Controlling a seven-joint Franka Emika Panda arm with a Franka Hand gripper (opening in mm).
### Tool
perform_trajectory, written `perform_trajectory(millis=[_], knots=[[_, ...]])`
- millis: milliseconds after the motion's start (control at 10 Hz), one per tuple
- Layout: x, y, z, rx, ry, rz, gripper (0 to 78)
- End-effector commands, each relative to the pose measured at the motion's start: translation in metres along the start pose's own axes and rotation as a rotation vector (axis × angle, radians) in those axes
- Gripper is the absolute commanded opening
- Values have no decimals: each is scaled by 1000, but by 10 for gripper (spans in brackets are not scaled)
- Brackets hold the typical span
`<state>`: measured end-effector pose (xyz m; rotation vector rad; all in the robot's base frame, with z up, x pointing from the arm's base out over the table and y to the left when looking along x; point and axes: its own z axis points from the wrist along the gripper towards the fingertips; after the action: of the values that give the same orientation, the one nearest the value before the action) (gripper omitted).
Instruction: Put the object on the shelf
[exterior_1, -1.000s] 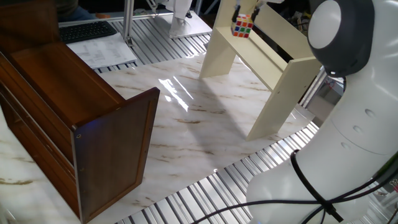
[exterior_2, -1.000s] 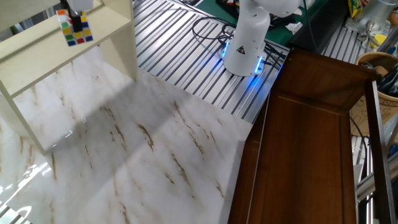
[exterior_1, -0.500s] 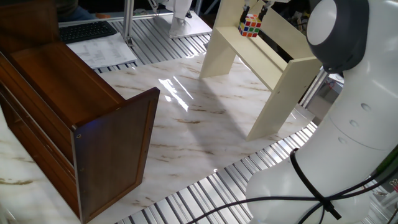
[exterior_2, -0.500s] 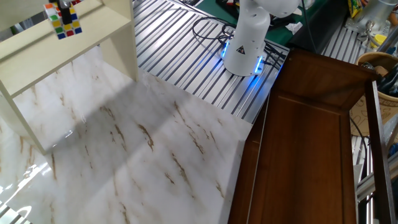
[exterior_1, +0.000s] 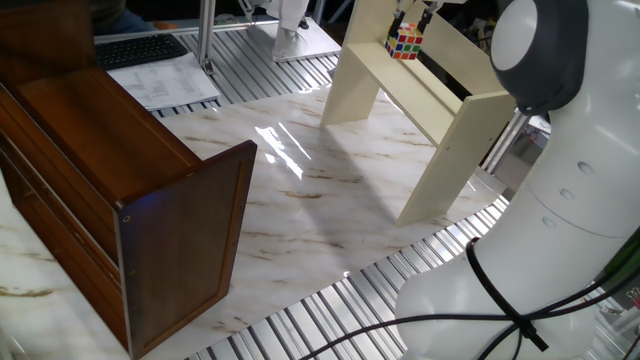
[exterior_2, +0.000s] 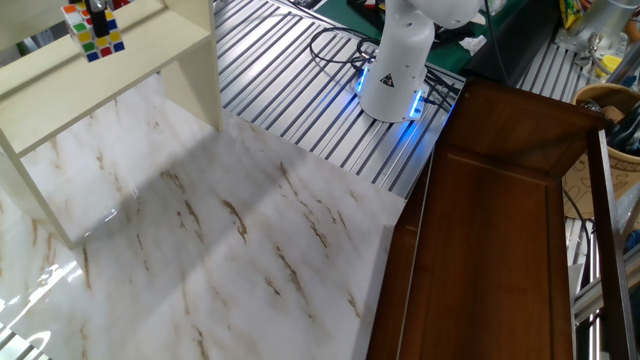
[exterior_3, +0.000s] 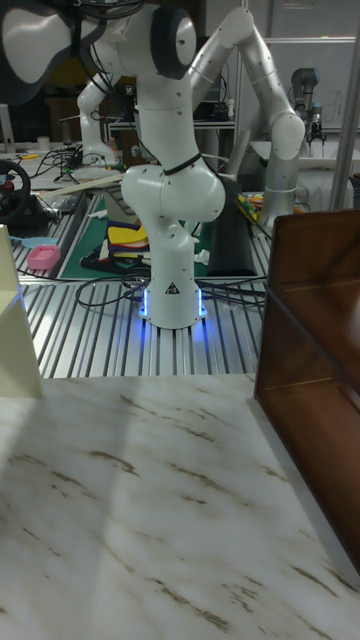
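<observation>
1. Since a second ago the cube (exterior_1: 404, 42) has travelled a short way toward the back over the shelf's (exterior_1: 440, 100) board; in the last half second it has crept only a little further toward the back.
2. In the other fixed view the cube (exterior_2: 94, 30) sits near the top left corner of the picture, at the top board of the cream shelf (exterior_2: 150, 40).
3. The gripper (exterior_1: 412, 12) comes down from above the cube, its dark fingers (exterior_2: 99, 10) at the cube's upper faces. It appears clamped on the cube, though most of the gripper is cut off by the picture's edge.
4. Whether the cube's underside touches the board or hangs just above it cannot be told.
5. The arm's white base (exterior_3: 172, 270) stands on the ribbed metal deck (exterior_2: 300, 90) with a blue glow at its foot; its links rise and bend off toward the shelf side, out of the tall view's frame.
6. The shelf stands on the marbled tabletop (exterior_1: 300, 200), its side panels slanting outward to the floor of the table. Nothing else shows on its boards.
7. The dark brown cabinet (exterior_1: 110, 190) stands well apart from the shelf, across the tabletop. Its inside is visible from these angles.
8. A keyboard (exterior_1: 140, 48) and papers (exterior_1: 165, 82) lie beyond the cabinet.
</observation>
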<state>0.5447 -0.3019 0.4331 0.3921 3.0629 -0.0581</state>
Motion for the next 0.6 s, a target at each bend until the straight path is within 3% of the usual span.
perform_trajectory(millis=[100,400,600], knots=[[0,-1,-2,-10,1,17,15],[0,-1,-2,-8,2,27,15],[0,-1,-2,-1,10,112,15]])
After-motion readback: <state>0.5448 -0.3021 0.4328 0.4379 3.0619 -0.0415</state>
